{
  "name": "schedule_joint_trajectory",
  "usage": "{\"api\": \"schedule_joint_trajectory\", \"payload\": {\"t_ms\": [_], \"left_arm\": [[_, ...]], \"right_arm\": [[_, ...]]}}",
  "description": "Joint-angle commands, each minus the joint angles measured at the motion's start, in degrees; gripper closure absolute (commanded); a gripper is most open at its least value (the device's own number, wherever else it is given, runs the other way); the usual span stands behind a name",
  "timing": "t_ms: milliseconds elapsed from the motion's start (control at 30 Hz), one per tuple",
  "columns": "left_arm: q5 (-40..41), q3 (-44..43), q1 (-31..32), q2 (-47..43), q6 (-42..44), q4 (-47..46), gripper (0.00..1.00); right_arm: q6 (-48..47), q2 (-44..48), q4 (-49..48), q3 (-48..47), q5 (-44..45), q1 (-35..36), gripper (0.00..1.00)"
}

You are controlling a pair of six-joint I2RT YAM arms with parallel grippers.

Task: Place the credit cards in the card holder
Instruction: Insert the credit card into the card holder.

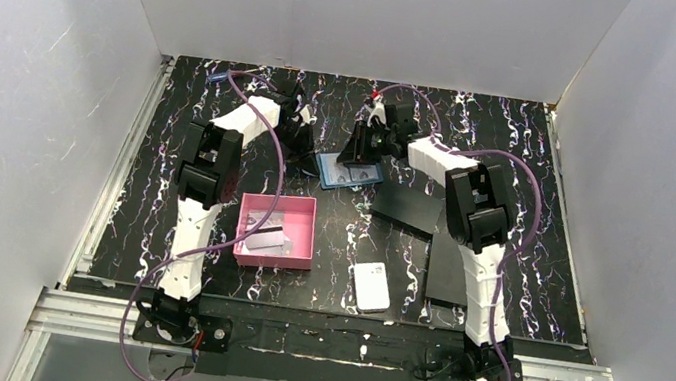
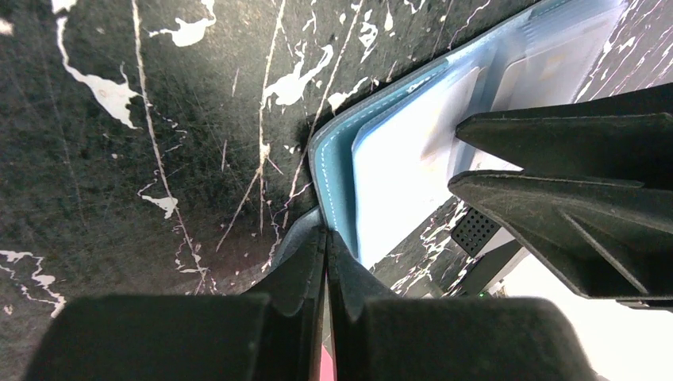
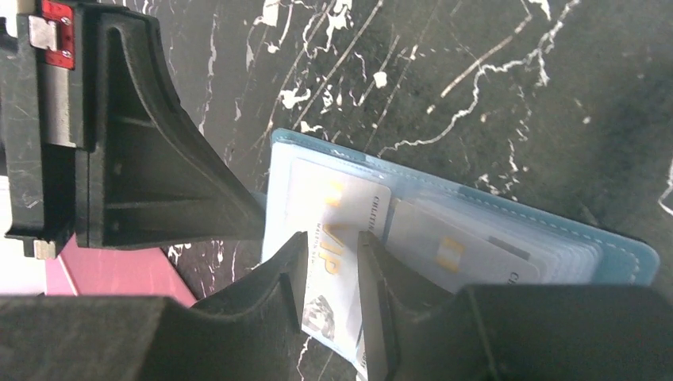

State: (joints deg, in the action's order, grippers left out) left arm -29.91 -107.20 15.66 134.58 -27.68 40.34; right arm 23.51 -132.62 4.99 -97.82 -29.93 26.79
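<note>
Left tool (image 2: 325,238) was closed at the card holder's (image 2: 335,171) corner; right tool (image 3: 332,248) stood parted over a credit card (image 3: 333,202) inside.

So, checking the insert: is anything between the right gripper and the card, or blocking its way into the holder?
Nothing visible. The right gripper sits directly over the credit card lying on the open card holder; the left gripper pinches the holder's edge, aside.

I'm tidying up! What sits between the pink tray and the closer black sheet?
The white rounded block lies between the pink tray and the nearer black sheet; the top view shows it.
</note>
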Motion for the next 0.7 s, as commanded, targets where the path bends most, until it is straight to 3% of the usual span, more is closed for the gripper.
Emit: {"api": "schedule_joint_trajectory", "payload": {"t_ms": [0,233,467,667], "left_arm": [[0.11,-1.35,0.23,1.09,1.22,1.61,0.99],[0.0,-1.87,0.27,1.26,1.36,1.95,1.0],[0.08,-1.39,0.26,0.36,1.97,2.2,1.0],[-0.17,-0.94,0.32,0.59,2.03,2.2,1.0]], "right_arm": [[-0.14,-2.79,1.83,-2.85,0.71,1.25,0.61],[5.08,-0.24,-4.16,-0.57,-5.32,1.69,0.61],[-4.85,4.55,9.18,-2.58,3.68,1.96,0.5],[-5.96,7.27,8.82,1.18,5.59,3.39,0.48]]}}
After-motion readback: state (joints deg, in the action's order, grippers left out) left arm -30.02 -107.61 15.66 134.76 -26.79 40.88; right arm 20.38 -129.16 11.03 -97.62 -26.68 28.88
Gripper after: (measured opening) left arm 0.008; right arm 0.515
